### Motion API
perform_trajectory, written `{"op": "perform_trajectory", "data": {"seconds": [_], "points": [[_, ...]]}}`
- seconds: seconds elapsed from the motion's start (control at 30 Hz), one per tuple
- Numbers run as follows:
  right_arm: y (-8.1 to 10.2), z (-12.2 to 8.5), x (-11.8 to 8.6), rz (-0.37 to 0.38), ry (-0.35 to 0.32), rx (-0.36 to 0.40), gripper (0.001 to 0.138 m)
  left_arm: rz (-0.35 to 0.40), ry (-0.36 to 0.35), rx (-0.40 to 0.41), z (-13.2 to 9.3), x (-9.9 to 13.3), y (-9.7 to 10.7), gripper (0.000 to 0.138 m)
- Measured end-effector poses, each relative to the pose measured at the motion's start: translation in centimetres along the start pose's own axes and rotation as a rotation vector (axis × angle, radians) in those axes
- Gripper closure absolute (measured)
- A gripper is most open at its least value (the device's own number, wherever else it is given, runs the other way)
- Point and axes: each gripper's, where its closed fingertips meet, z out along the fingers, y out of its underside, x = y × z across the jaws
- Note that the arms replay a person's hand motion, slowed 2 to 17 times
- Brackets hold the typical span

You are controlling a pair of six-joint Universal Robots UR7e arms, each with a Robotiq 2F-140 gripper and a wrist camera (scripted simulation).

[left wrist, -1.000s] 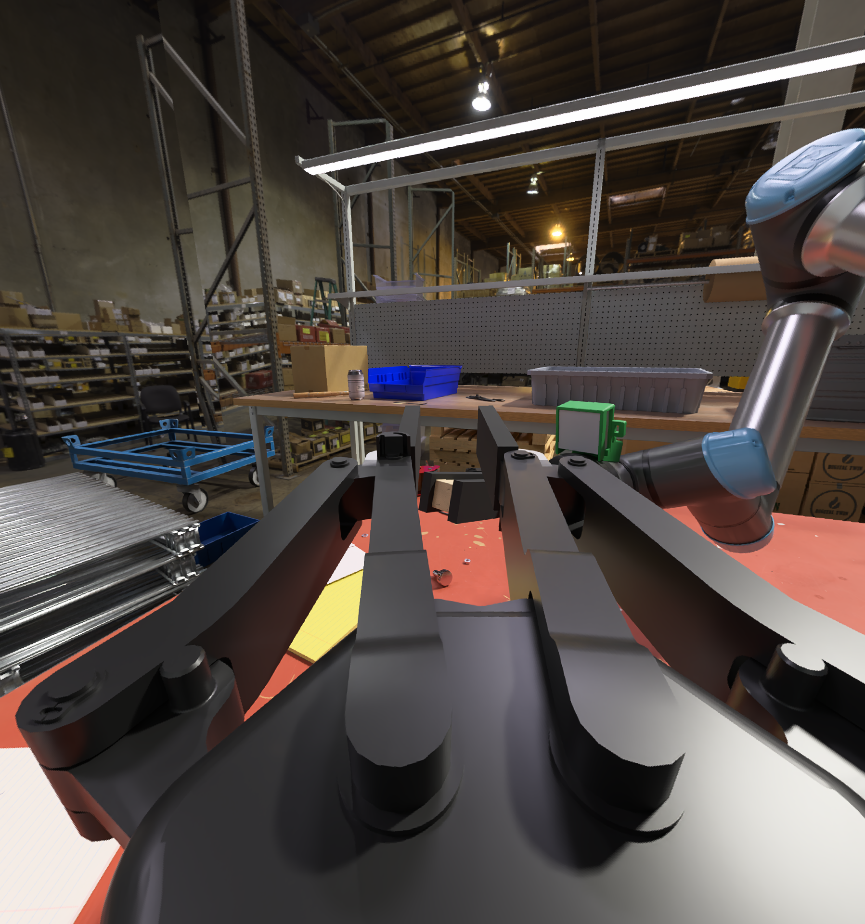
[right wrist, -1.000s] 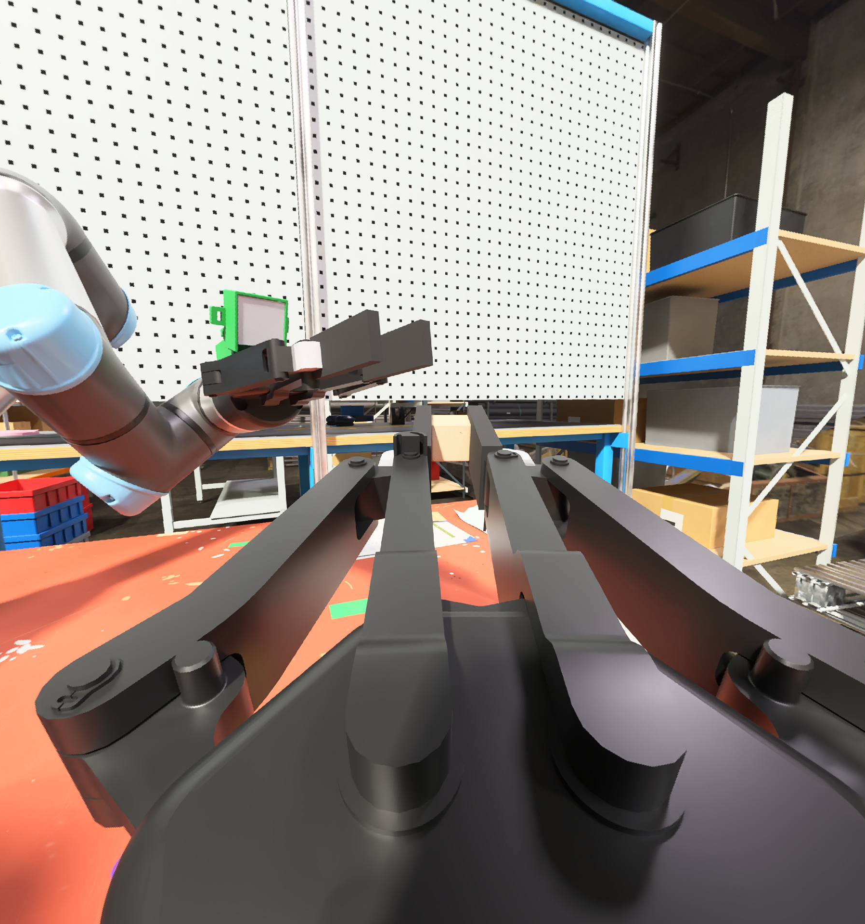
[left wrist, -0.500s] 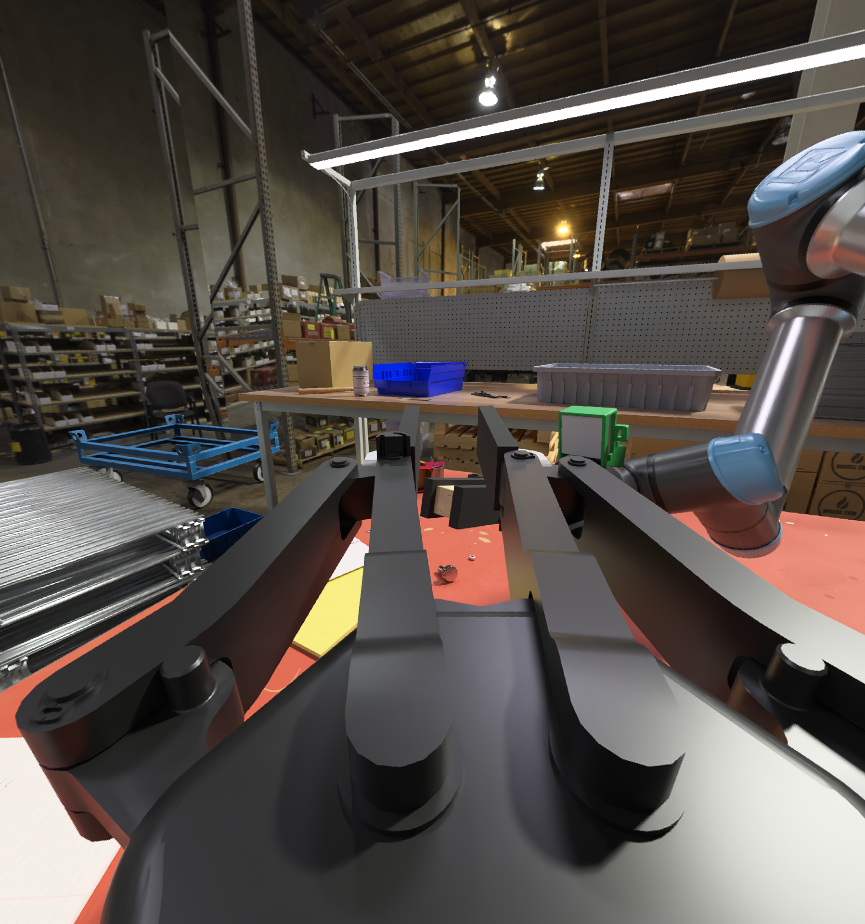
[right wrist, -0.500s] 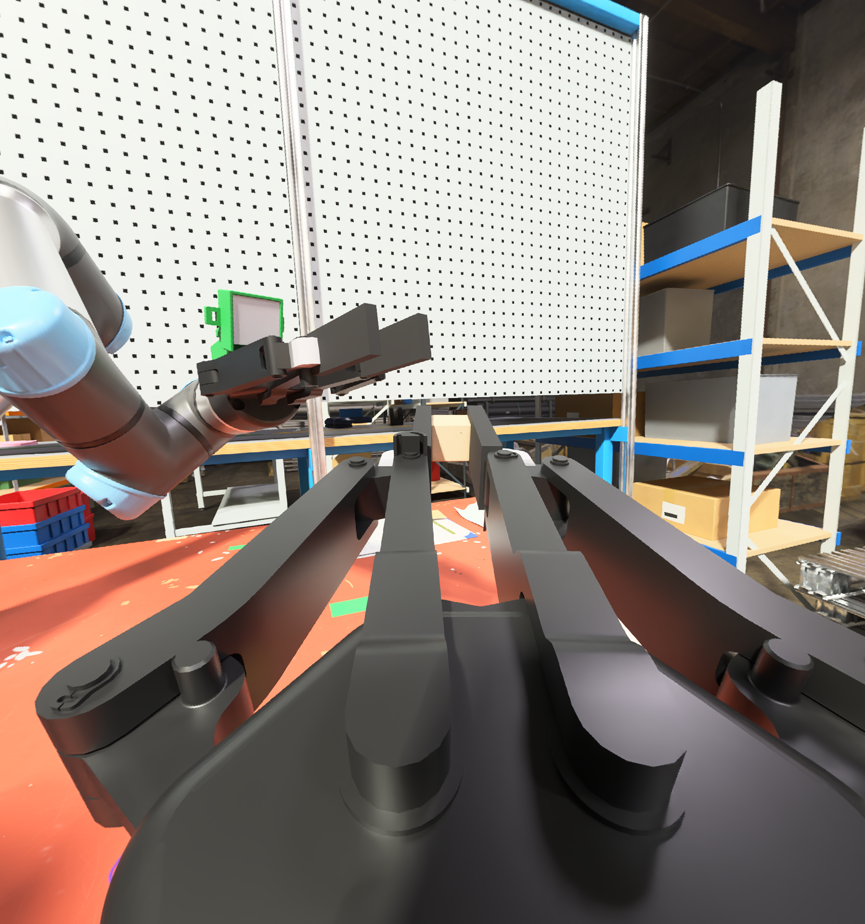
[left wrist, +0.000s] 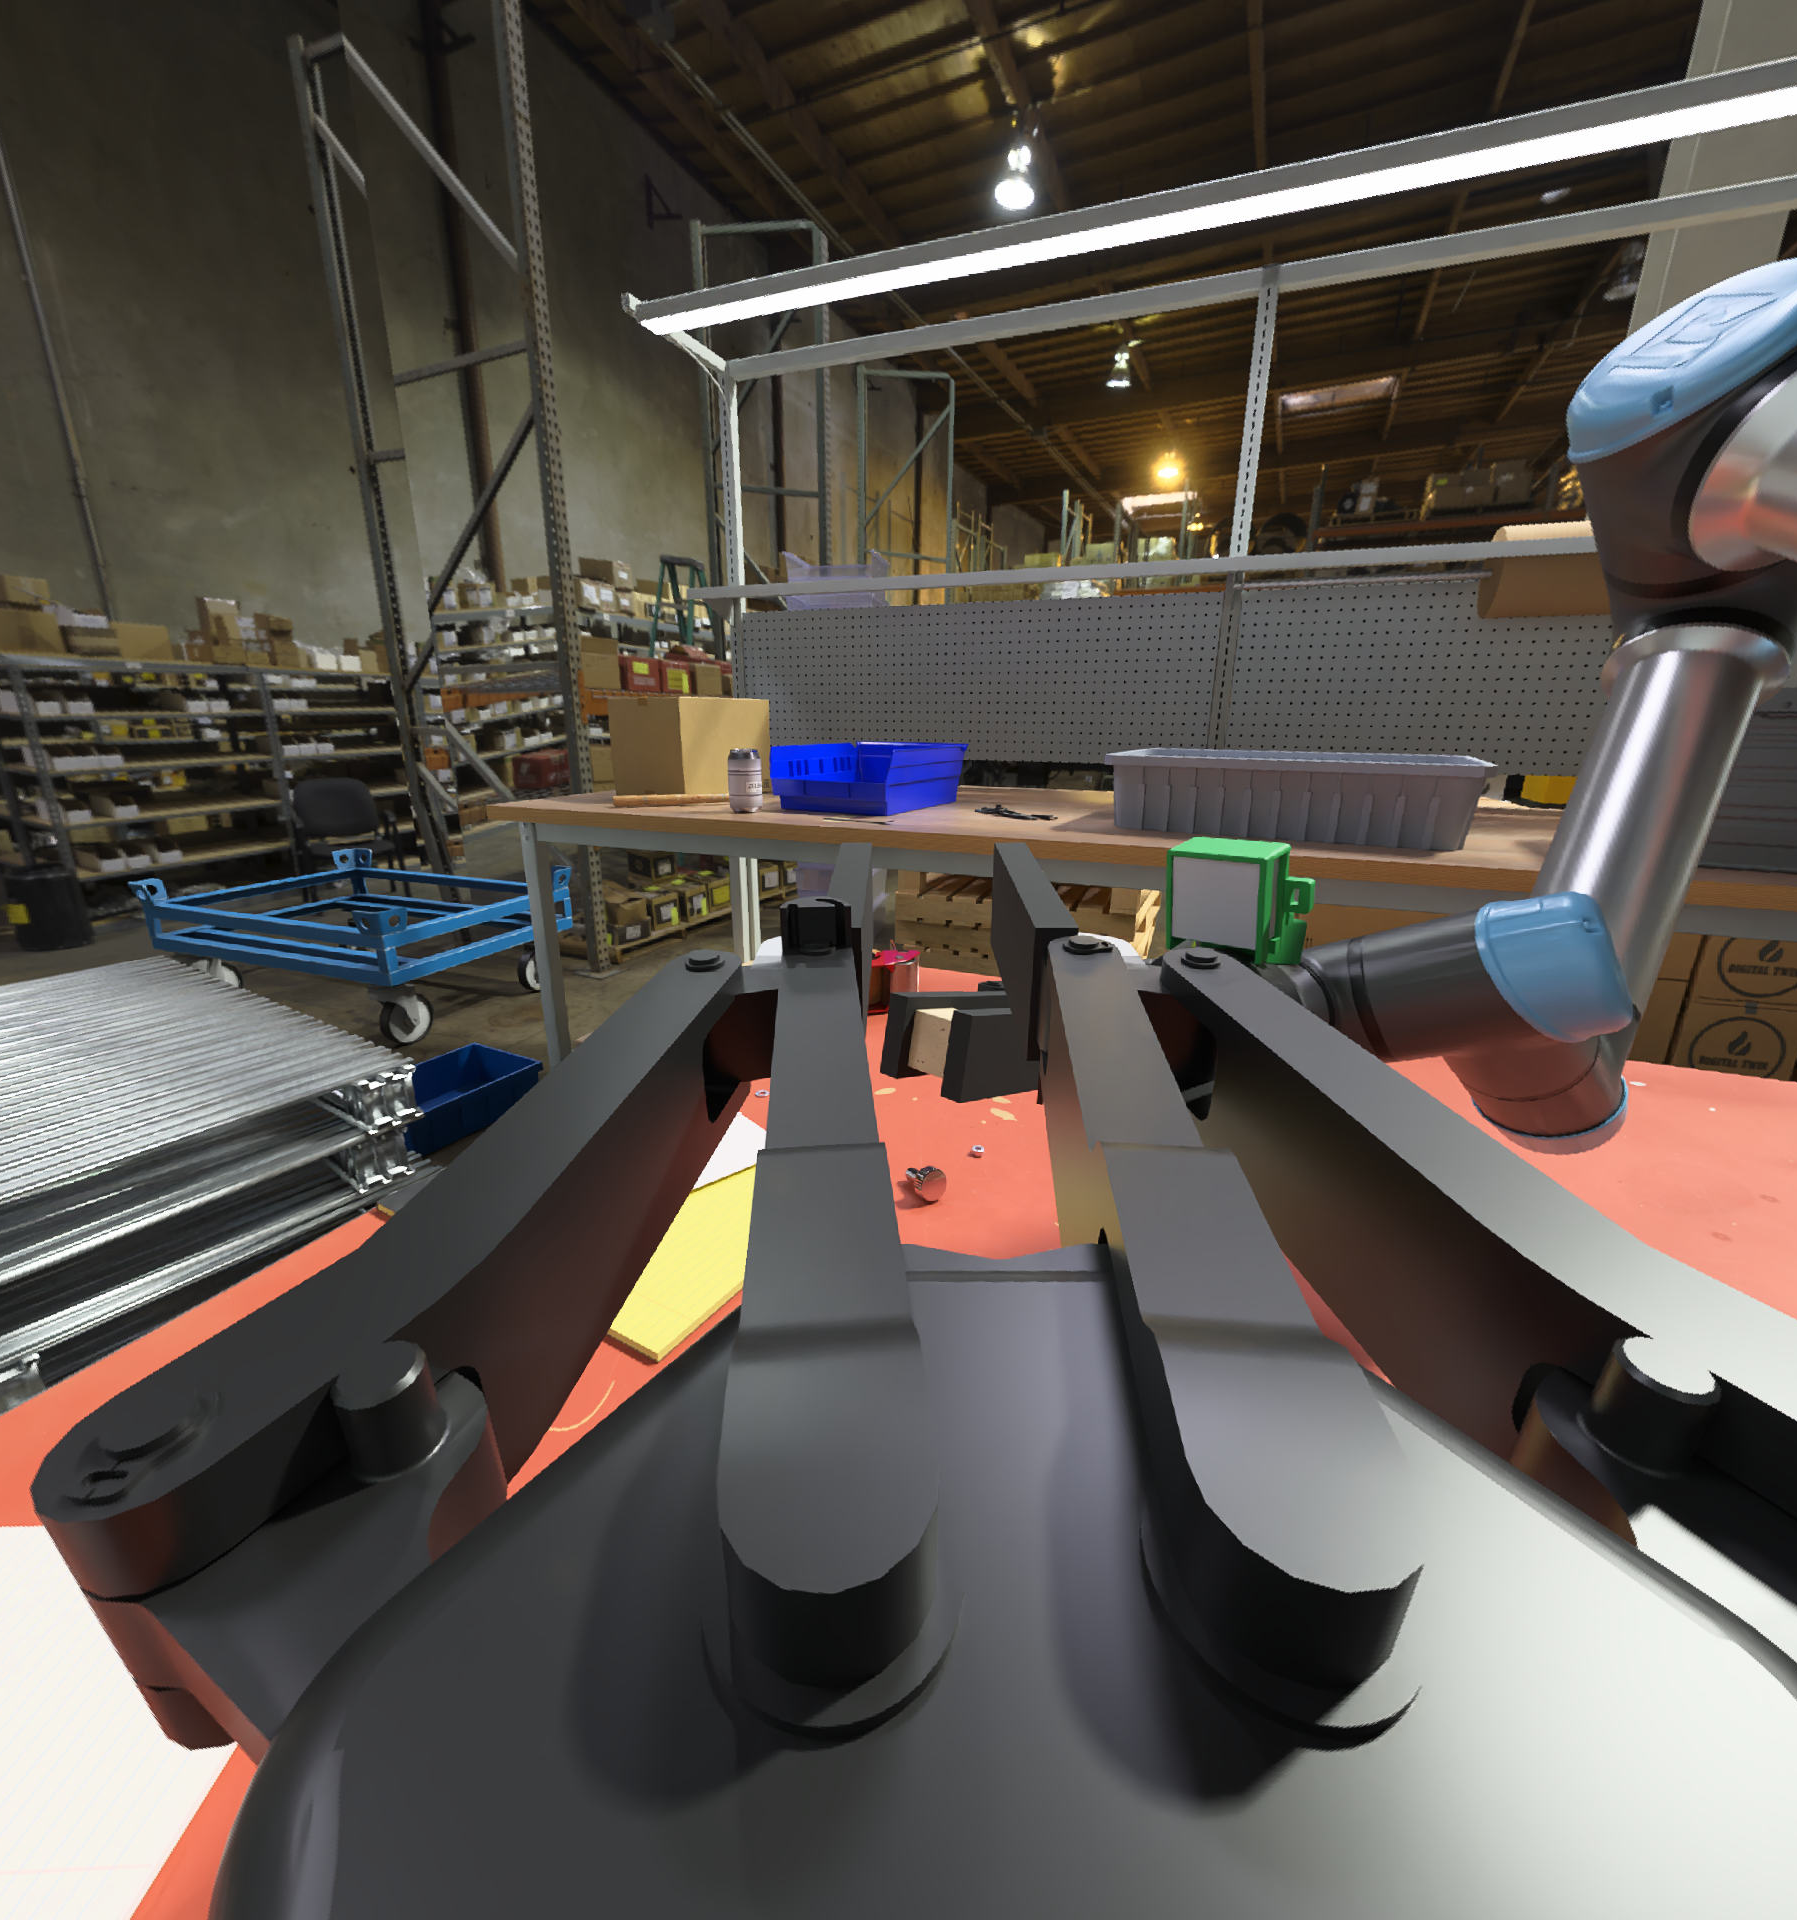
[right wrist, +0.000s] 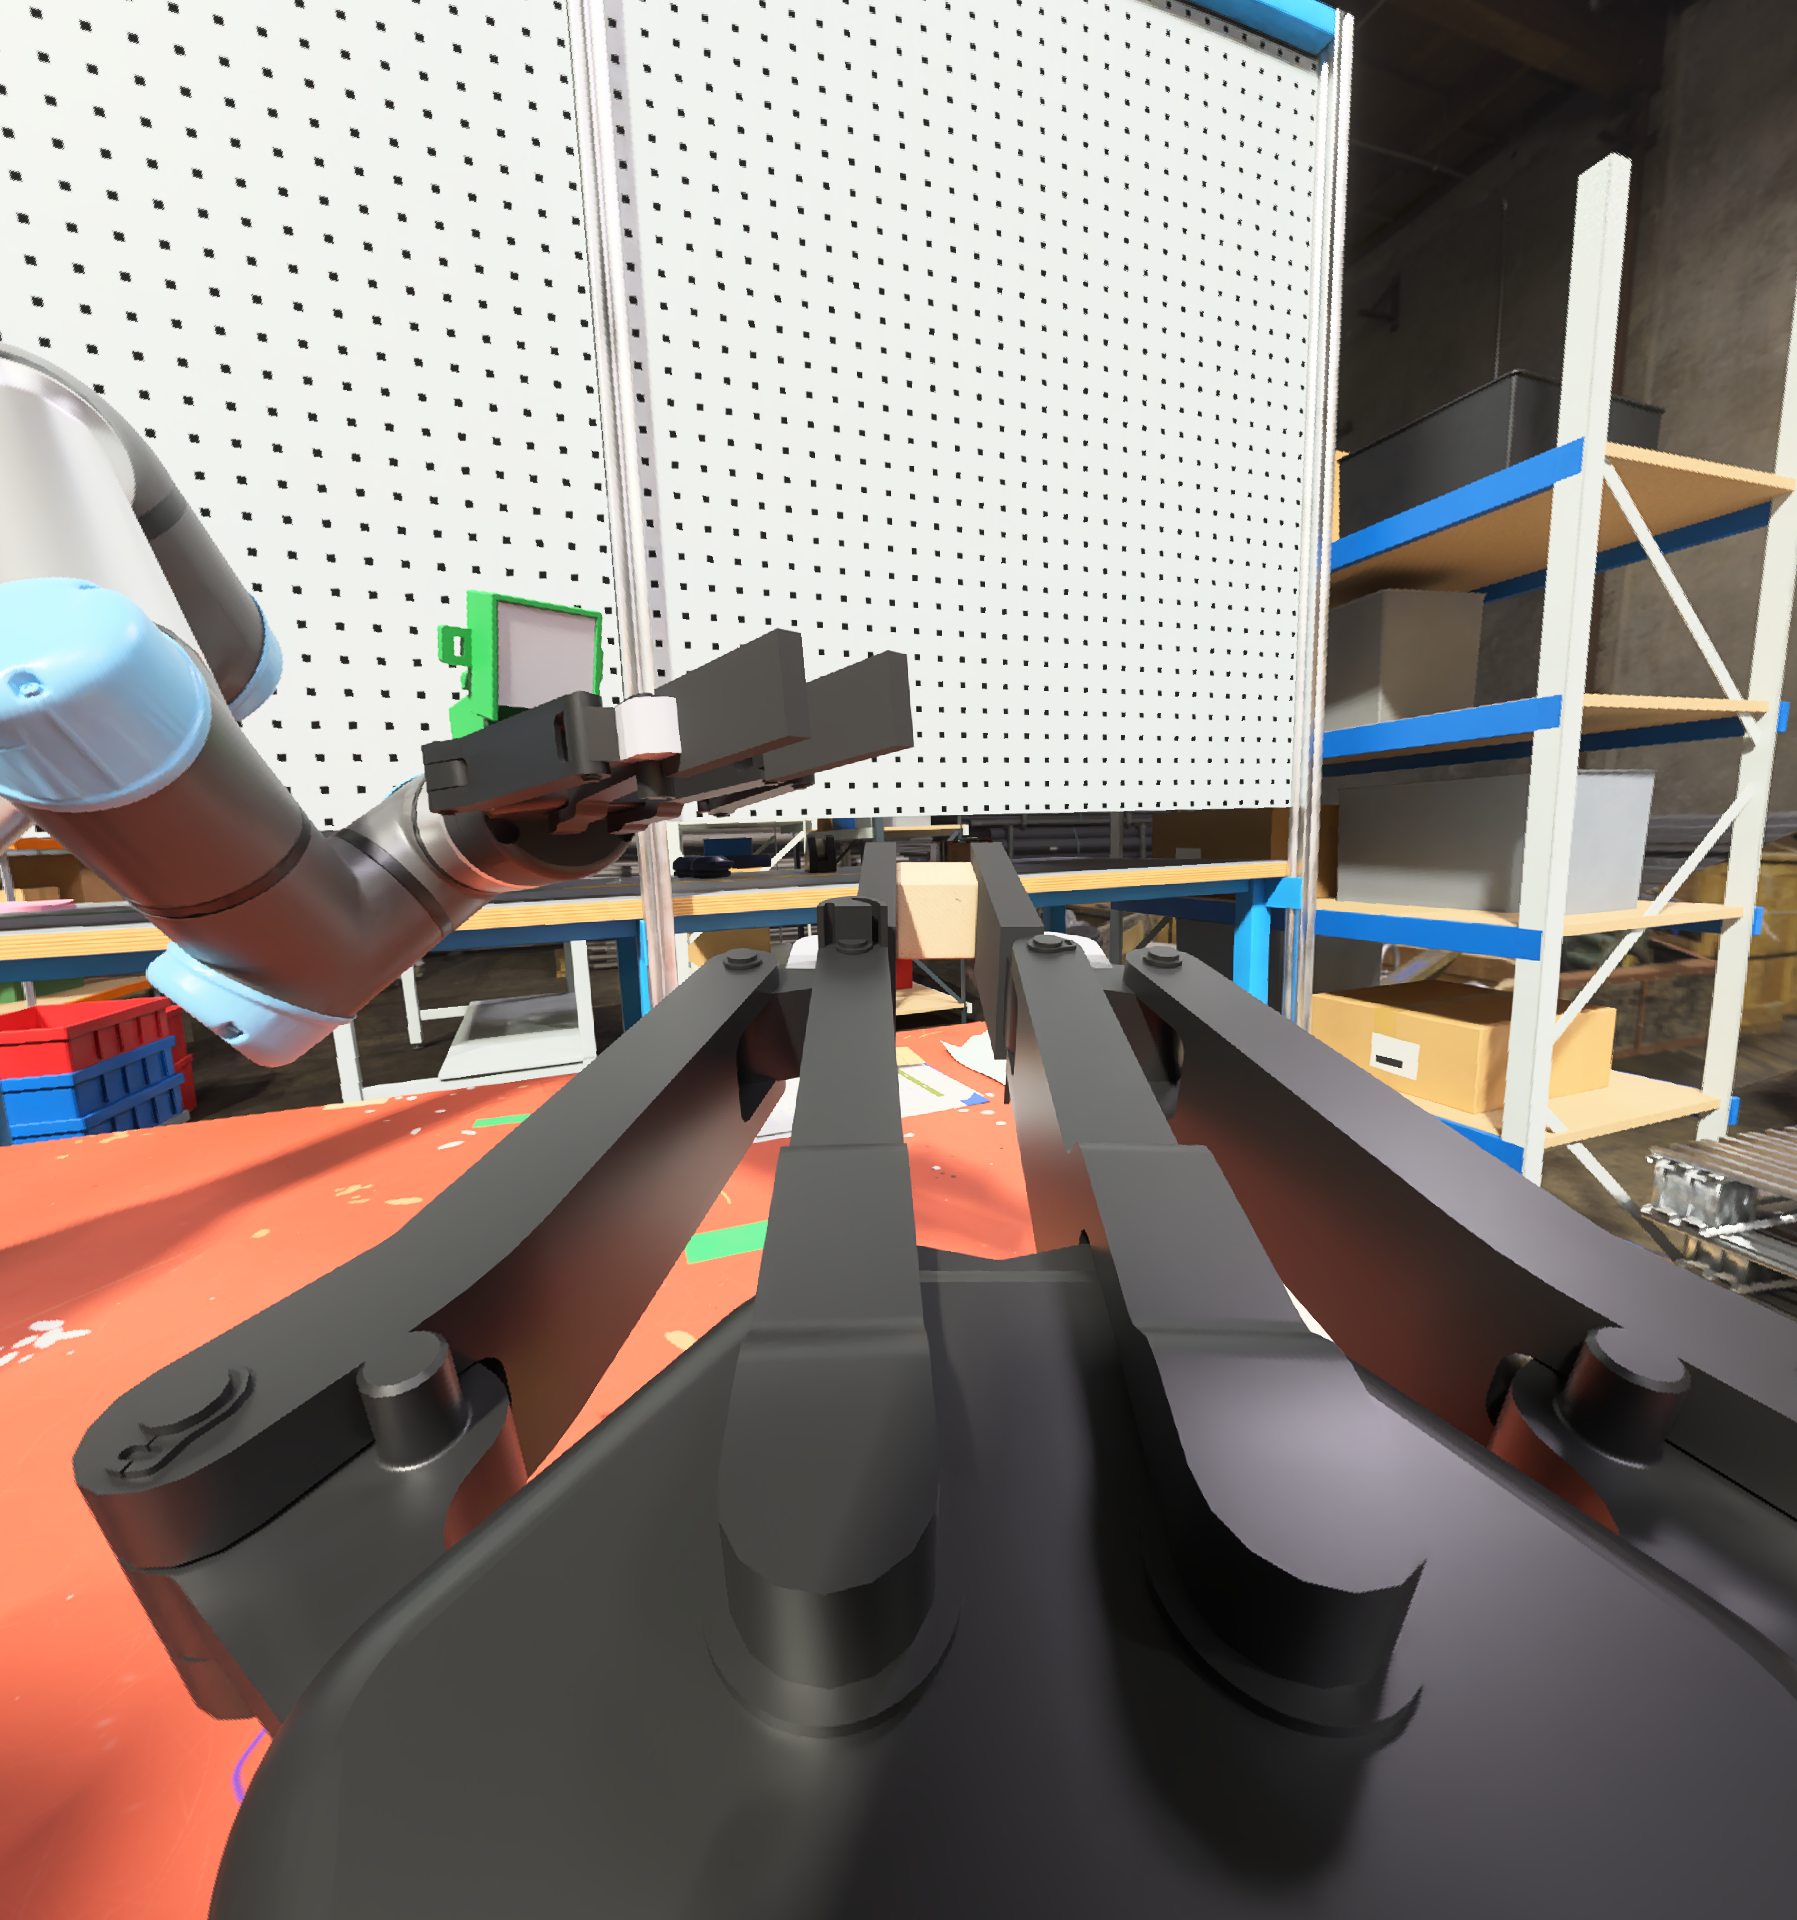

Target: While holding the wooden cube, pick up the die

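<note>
My right gripper [right wrist: 925,873] is shut on the light wooden cube [right wrist: 935,909] and holds it between its fingertips above the red table [right wrist: 146,1299]. In the left wrist view the right gripper [left wrist: 951,1039] shows ahead with the cube [left wrist: 925,1039] in it, just above the table. My left gripper [left wrist: 930,873] is raised, its fingers a narrow gap apart with nothing between them. It also shows in the right wrist view [right wrist: 858,717], up on the left. I see no die in either view.
On the red table [left wrist: 1496,1226] lie a yellow pad [left wrist: 686,1278], a small metal bolt [left wrist: 925,1184], a red can [left wrist: 894,971] and white paper [left wrist: 0,1714]. The right arm's elbow [left wrist: 1538,997] stands at right. Metal racks [left wrist: 146,1101] lie beyond the left edge.
Both views have drifted only slightly. The right gripper still holds the cube, and the left gripper's finger gap is the same.
</note>
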Motion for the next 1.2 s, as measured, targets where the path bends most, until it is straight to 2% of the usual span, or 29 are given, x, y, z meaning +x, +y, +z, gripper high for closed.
{"op": "perform_trajectory", "data": {"seconds": [1.2], "points": [[0.1, -0.4, 0.1, -0.030, -0.005, -0.015, 0.120, -0.009, 0.038, 0.010, 1.4, 0.7, 1.1, 0.107]]}}
